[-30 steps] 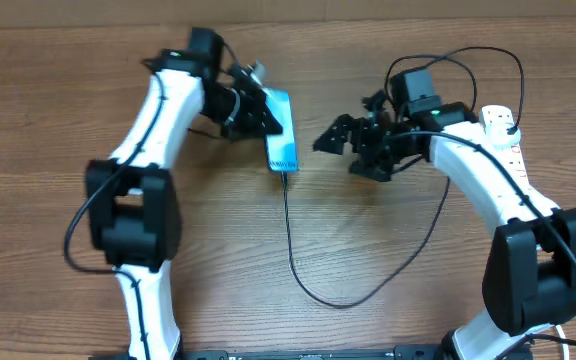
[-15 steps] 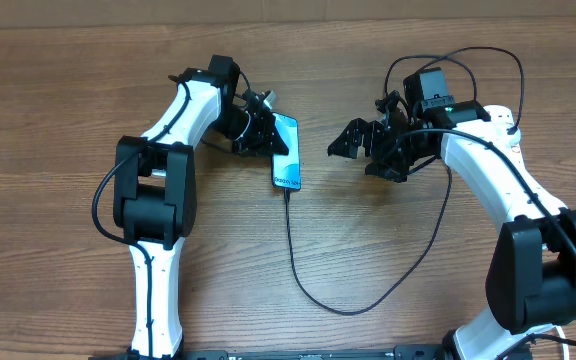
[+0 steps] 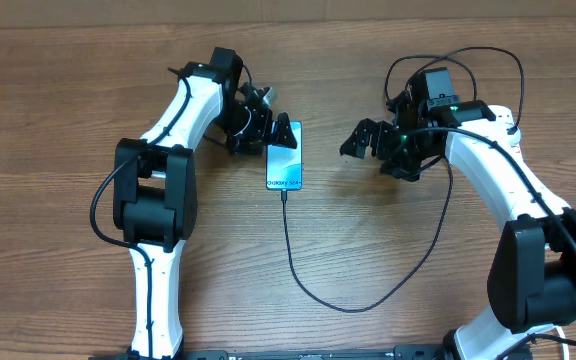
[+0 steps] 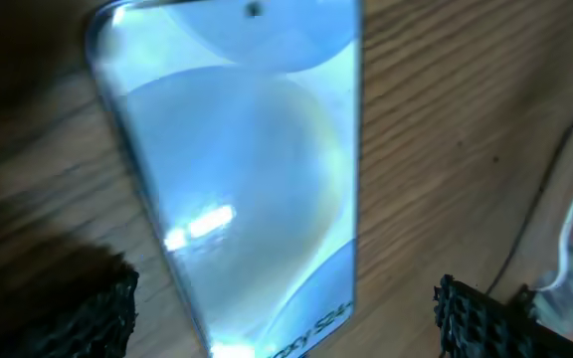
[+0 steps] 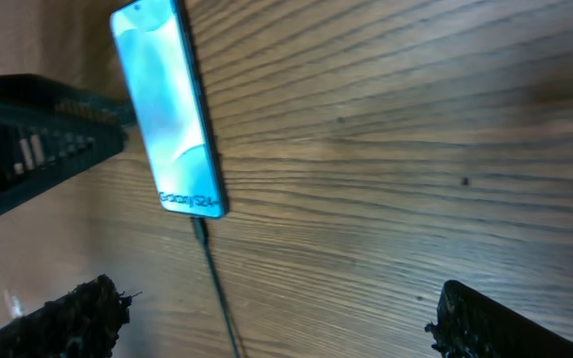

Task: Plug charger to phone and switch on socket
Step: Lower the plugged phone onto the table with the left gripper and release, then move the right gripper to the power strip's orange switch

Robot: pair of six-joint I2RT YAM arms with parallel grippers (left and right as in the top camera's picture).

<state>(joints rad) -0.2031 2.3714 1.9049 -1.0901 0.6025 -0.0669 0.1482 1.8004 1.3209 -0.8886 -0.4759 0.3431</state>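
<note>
**Phone plugged and let go; socket switch still to do**

Phone (image 3: 285, 166) lies flat on the bench (image 3: 388, 250), screen up and lit; charger (image 3: 290, 250) runs from its bottom edge, loops toward the front of the bench and back up to the right; right wrist view shows the connector tip (image 5: 199, 228) meeting the phone's lower edge, so plug-in looks done; left hand (image 3: 273, 130) sits at the phone's top end, released, fingers spread to either side, grasping nothing; right hand (image 3: 366, 148) hovers right of the phone, also released and empty; socket (image 3: 511, 128) only peeks out behind the right arm at the far right, switches too small to read.

Step in hand, as I judge it: release after plugging; next move calls for a hand, likely the right as it is nearer, to turn back to the socket and press a switch with a fingertip; charger slack lies under that arm, could snag.

Versus half a second ago: phone was skewed and clamped by the left hand; now squarer, set down, hand opened; right hand shifted sideways and slightly down, stayed open.
</note>
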